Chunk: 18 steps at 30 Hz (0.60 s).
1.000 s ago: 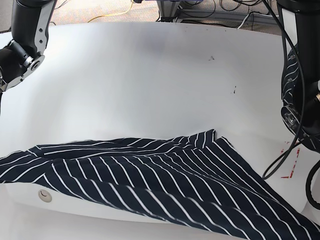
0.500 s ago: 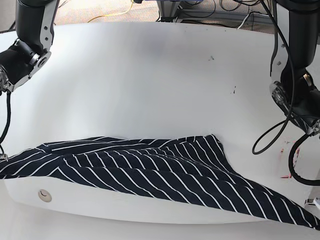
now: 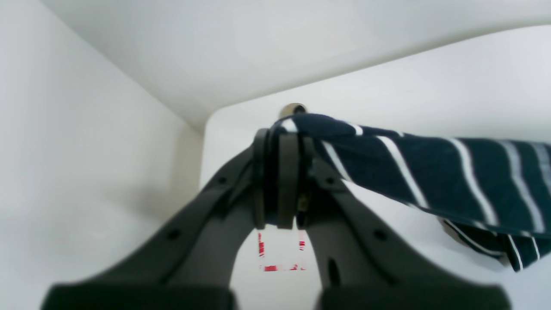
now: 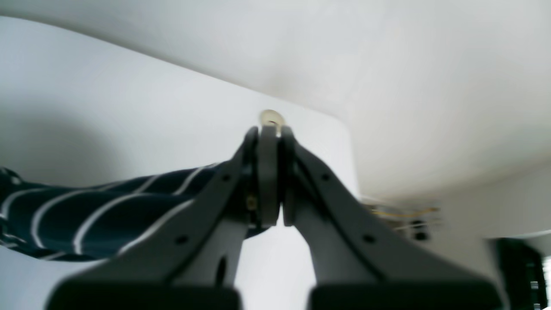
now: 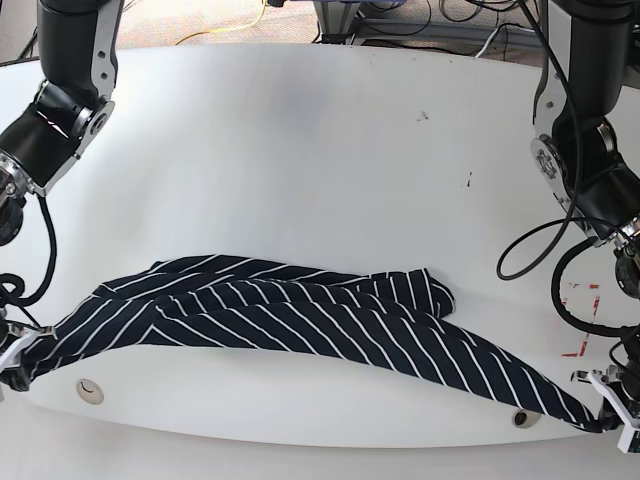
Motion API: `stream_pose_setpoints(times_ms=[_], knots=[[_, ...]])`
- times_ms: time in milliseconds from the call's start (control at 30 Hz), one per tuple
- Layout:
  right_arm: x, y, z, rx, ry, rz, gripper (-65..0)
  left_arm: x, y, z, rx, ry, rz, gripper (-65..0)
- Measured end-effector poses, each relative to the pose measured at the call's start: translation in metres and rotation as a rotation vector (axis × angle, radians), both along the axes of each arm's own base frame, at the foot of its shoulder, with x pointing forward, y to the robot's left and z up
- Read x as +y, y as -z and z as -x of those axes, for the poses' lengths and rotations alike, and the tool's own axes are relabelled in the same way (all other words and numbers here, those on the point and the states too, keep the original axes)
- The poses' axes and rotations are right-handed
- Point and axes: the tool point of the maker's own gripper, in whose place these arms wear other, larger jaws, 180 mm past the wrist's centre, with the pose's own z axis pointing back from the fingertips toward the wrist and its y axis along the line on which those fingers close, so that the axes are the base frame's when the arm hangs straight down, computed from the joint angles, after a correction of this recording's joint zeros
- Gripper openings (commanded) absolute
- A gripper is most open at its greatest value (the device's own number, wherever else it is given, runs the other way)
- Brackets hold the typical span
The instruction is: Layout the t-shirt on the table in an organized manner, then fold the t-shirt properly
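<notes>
White table fills the base view, cables along the top edge. T-shirt is stretched as a twisted, bunched band across the lower part of the frame, near the front table edge, with a round fitting just below it at lower left. Left gripper at lower right has its jaws clamped on one cloth end; in the left wrist view stripes run right out of the shut fingers. Right gripper at lower left is likewise pinched on the other end. Step looks like layout, shirt not flat yet. Next move likely needs to drag or shake the cloth onto the table so it spreads, keeping both grips
</notes>
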Motion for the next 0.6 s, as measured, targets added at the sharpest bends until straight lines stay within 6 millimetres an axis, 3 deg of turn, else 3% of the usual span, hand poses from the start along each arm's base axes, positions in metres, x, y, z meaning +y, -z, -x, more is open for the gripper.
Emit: stream_pose_setpoints(times_ms=[233, 600], knots=[[0.003, 0.046, -0.016, 0.055, -0.015, -0.117, -65.0, -0.003, 0.025, -0.003, -0.004, 0.035, 0.037, -65.0], [0.021, 0.09, -0.03, 0.074, -0.068, -0.21, -65.0, 0.015, 0.082, 0.0, 0.035, 0.048, 0.112, -65.0]])
